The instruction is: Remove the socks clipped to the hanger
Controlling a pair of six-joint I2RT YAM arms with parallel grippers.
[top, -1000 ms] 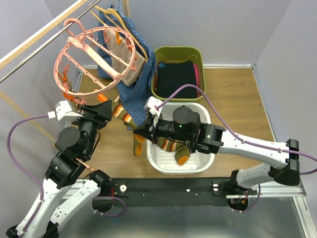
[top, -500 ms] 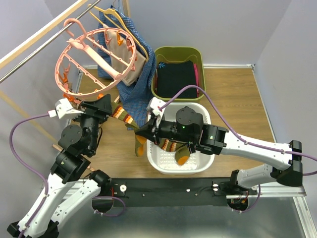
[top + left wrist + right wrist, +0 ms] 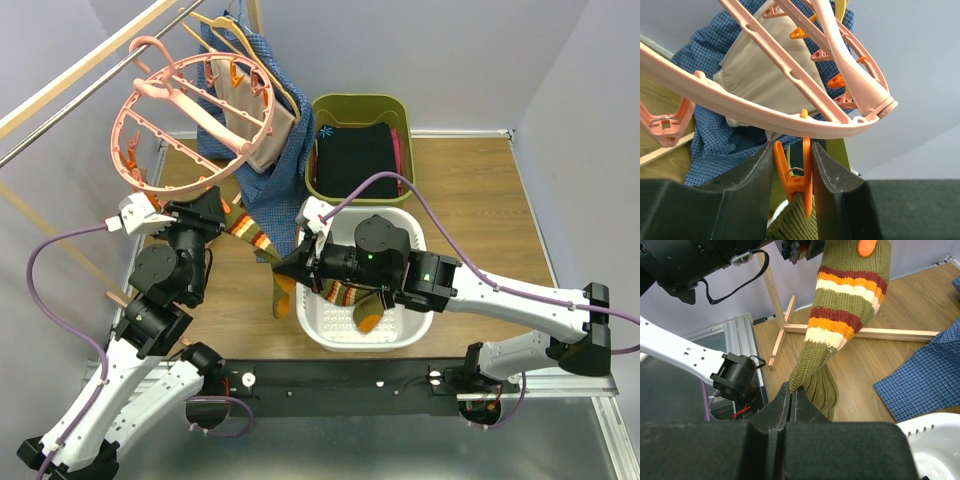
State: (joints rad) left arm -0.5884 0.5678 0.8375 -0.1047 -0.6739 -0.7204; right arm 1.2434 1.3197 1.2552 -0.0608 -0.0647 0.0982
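The salmon-pink ring hanger [image 3: 200, 120] hangs from the rail at top left. An orange clip [image 3: 799, 175] under its rim [image 3: 765, 112] grips the cuff of an olive sock [image 3: 795, 222]. My left gripper [image 3: 792, 150] has its fingers pressed on both sides of that clip; it sits just below the ring in the top view [image 3: 222, 208]. The olive sock with orange, red and cream stripes [image 3: 840, 325] hangs down [image 3: 250, 232]. My right gripper [image 3: 792, 392] is shut on its lower edge, left of the white basket [image 3: 280, 262].
A white basket [image 3: 400, 330] at centre holds several striped socks [image 3: 350, 295]. A green bin [image 3: 360, 103] with black clothing stands behind it. A blue checked garment [image 3: 285, 170] and a beige one hang beside the ring. A wooden stand base [image 3: 880, 332] lies on the floor.
My left arm has shifted slightly forward and its gripper has closed in on the orange clip under the ring. The ring has tilted slightly. My right gripper stays on the sock.
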